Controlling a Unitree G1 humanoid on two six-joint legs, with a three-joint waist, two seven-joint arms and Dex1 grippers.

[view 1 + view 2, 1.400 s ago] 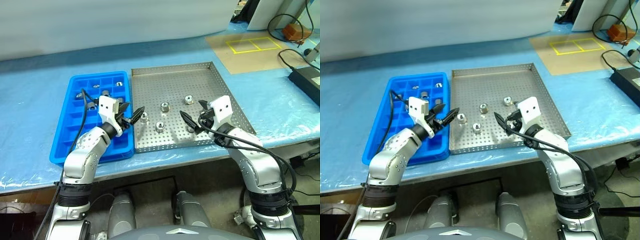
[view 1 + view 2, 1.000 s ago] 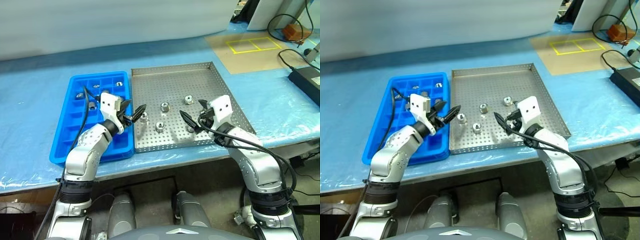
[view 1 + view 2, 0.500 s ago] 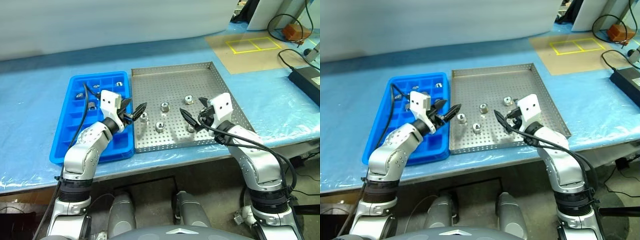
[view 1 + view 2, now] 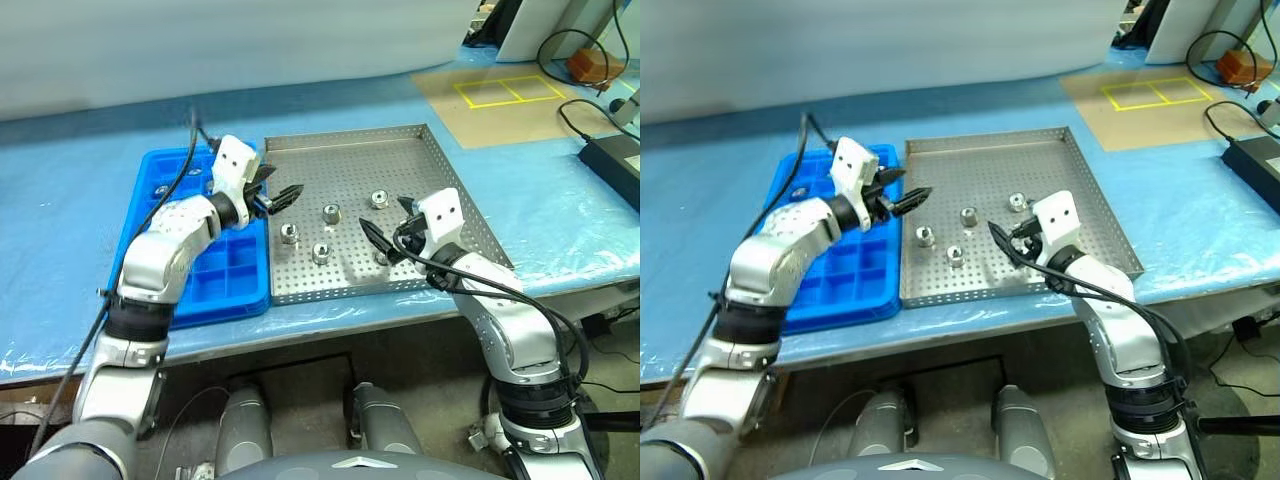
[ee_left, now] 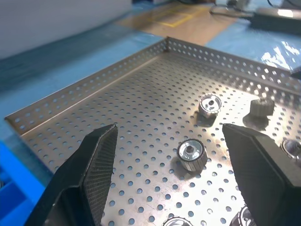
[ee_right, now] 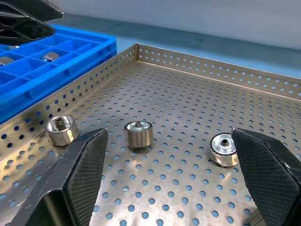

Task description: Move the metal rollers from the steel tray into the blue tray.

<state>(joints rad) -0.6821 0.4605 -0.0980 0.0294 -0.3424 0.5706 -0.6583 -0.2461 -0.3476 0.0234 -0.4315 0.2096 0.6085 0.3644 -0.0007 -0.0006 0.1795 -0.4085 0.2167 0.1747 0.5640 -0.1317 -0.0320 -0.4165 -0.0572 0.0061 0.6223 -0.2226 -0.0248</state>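
Worktop (image 4: 60, 260) under blue sheeting; carries both trays side by side, touching along one edge.

Steel tray (image 4: 440, 170): the larger, square, perforated floor, low rims, to the robot's right of the blue one. Blue tray (image 4: 235, 285): narrower, gridded; a few rollers already sit in its far compartments (image 6: 47, 57).

Left arm reaches across from the blue tray side. Left gripper (image 4: 279, 198) hangs over the steel tray's left edge, jaws part open, nothing between them. Right gripper (image 4: 385, 237) sits low over the tray's near right part, jaws spread and also empty.

Metal rollers (image 4: 330, 212) still in the steel tray: I count six, loose in the near half. Three form a cluster at the middle: one farther out, one at near left (image 4: 289, 234), one at near centre (image 4: 320, 252). A fourth lies toward the right (image 4: 377, 198), and a fifth (image 4: 382, 256) and sixth are just by the right jaws.

Key relation: the near-left roller lies just below and slightly toward the robot from the left jaws, and the left arm is the nearer to it. All rollers stand on end, bore upward, so no long axis to line up with; jaws may close across the round flank from any side. In the left wrist view a roller (image 5: 192, 154) sits nearly centred between the fingers, a little ahead.

Judgement: the left jaws must first turn down, then descend, to get around a roller.
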